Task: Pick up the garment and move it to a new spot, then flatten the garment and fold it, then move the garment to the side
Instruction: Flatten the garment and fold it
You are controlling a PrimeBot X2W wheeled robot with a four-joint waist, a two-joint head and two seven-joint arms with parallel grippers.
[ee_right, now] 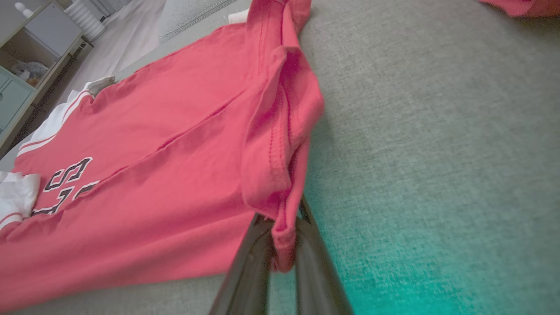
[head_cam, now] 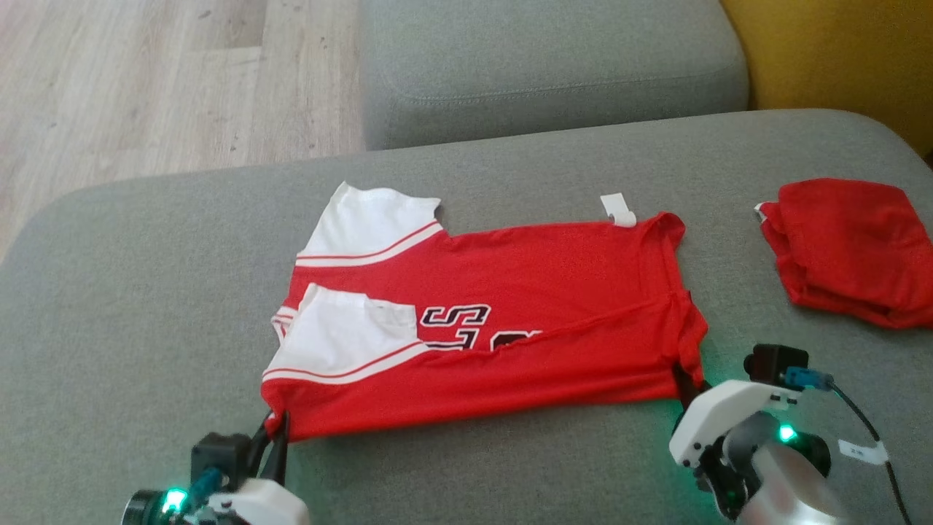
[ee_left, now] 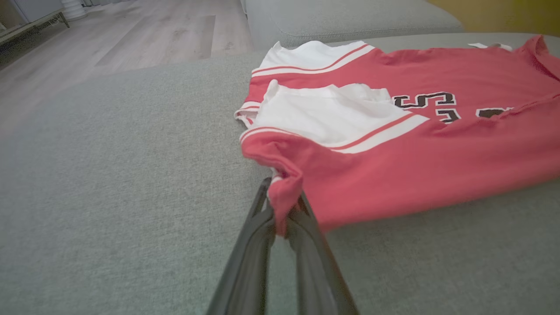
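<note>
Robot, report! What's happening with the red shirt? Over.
Left pincer shut on red shirt, sleeve-end corner. Right pincer shut on its hem corner. Folded red cloth lies apart, right side.

The left gripper sits at the lower left of the head view. Its two dark fingers point up and away from the robot, pressed together on a bunched corner of the shirt. Behind them are a black camera block and a white wrist housing with a green light. The right gripper sits at the lower right. Its fingers reach up and slightly leftward from a white housing and are closed on the shirt's hem. A green light glows on that wrist, and the pale forearm runs off the bottom edge.
</note>
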